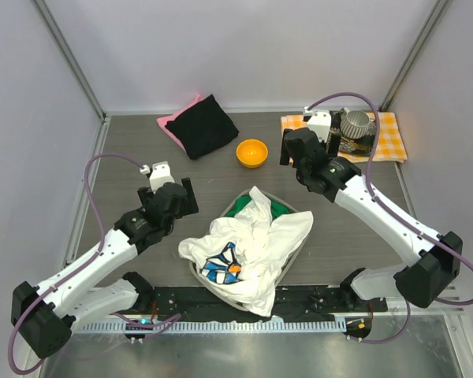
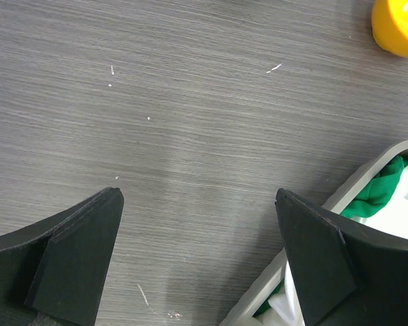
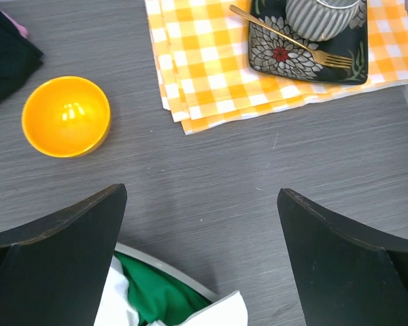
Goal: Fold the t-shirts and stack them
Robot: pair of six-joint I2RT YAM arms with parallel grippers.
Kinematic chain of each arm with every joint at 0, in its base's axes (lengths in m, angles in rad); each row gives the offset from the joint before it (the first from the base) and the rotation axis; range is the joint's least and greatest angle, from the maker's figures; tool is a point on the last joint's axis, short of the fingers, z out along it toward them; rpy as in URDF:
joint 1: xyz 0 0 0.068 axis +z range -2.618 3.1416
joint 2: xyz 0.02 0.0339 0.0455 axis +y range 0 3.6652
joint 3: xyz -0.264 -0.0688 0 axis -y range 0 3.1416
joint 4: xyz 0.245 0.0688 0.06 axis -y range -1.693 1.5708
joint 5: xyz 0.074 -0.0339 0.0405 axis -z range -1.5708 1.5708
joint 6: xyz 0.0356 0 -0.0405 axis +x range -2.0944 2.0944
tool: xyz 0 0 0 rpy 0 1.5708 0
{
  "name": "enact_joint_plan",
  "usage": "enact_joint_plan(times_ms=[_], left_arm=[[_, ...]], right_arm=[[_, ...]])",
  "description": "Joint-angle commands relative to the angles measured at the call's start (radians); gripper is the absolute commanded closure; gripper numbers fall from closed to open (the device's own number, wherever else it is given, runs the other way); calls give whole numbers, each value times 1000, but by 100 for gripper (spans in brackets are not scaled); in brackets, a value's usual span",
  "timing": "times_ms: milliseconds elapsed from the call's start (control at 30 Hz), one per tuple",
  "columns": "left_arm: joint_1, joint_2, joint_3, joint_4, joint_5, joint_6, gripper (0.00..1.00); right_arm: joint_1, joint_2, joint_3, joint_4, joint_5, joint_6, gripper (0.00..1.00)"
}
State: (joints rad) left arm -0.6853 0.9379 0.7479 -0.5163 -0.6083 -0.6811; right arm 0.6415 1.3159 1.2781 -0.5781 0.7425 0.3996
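White daisy tee (image 1: pixel 252 244) spills crumpled over a basket (image 2: pixel 377 166) at the near edge of the tabletop (image 1: pixel 134 146), green tee (image 1: pixel 280 206) bunched beneath, both yet to be folded. Black tee (image 1: pixel 205 126) lies folded on a pink tee (image 1: pixel 169 124) far left, apparently to start the stack. Left gripper (image 2: pixel 198 197) and right gripper (image 3: pixel 202 192) hover wide open and empty, flanking the basket.

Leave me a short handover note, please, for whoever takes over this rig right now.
Left hand: open, empty, over bare table beside the basket.
Right hand: open, empty, over the table past the basket's far side.
Things: white daisy-print t-shirt lies crumpled, spilling over the basket, with the green t-shirt under it. The black t-shirt lies folded on the pink t-shirt at the far edge.
Done: the black-on-pink stack.
Left: fold the white and green ones and add them to the stack.
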Motion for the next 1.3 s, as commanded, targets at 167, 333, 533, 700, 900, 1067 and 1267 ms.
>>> enact_joint_plan(times_ms=[167,333,533,700,900,1067,1267], left_arm=[[3,-11,-19,70,-10,-20,0],[3,-13,-28,78,-1,-31,0],[3,-16,-53,94,21,-43,0],[1,-2,-50,96,22,-38,0],[3,30,-61,116,35,-40,0],[3,47,-70,116,18,-31,0],[3,45,-68,113,8,-23,0]], right_arm=[[-2,3,6,55,-9,-10,0],[-22,69,56,96,-20,-91,0],[-149,276,196,100,-256,-25,1],[-197,445,282,119,-458,18,4],[-215,603,371,190,-621,62,6],[-218,710,424,201,-638,82,7],[-220,764,423,211,-638,100,9]])
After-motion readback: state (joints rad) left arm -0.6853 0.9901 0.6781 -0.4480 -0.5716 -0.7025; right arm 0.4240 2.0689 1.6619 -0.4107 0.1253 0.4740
